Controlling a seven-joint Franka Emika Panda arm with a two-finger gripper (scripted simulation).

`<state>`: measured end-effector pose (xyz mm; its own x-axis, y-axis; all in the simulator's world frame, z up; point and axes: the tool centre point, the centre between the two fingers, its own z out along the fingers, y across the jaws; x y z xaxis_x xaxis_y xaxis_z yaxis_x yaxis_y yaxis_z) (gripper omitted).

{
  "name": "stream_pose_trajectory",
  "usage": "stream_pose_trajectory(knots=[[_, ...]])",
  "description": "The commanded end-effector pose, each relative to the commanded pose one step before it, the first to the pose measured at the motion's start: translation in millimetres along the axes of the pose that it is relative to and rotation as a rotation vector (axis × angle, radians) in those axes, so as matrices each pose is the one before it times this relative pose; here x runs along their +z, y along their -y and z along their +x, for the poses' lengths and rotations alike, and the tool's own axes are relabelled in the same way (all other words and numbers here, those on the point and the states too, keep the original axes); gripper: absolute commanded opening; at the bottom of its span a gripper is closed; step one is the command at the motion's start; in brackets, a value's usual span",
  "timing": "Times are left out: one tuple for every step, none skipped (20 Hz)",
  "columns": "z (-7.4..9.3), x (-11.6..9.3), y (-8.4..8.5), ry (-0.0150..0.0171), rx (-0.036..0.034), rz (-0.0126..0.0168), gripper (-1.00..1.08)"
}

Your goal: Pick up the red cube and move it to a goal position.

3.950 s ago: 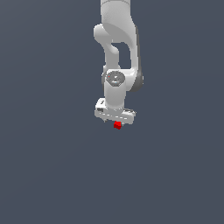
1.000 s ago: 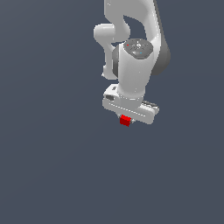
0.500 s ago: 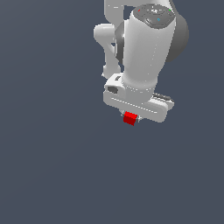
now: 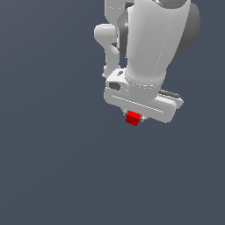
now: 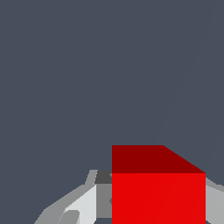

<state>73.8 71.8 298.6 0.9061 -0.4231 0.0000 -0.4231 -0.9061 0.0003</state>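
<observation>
Red cube (image 4: 133, 118): sits directly under the white gripper body, tucked against its underside, between the fingers. All sides look equal, so no long axis to report. In the exterior view it is slightly turned, a darker front face toward the camera, the bright top face showing above it. In the wrist view the red cube (image 5: 158, 192) shows a bright top face square-on and a darker face above it, slanting off on one side.

Gripper (image 4: 134, 119): hangs from the white arm (image 4: 154, 48), its wide body tilted, lower toward the exterior view's right. Fingers pressed in on the cube, one on each side; only small bits of them show beside the cube in the exterior view. In the wrist view a pale grey finger (image 5: 83, 203) lies flush against the cube's side, and a sliver of grey shows on the opposite side. No gap visible between finger and cube.

Surroundings: plain dark blue-grey ground (image 4: 52, 167) all around the cube. Cannot tell whether the cube is clear of it or resting on it.
</observation>
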Motion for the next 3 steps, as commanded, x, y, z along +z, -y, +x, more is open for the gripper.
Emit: stream_pose_trajectory(knots=[[1.34,-2.33,0.98,-0.00013,0.0,0.00009,-1.0],[0.2,-0.13,0.14,0.0,0.0,0.0,-1.0],[0.07,0.01,0.04,0.0,0.0,0.0,-1.0]])
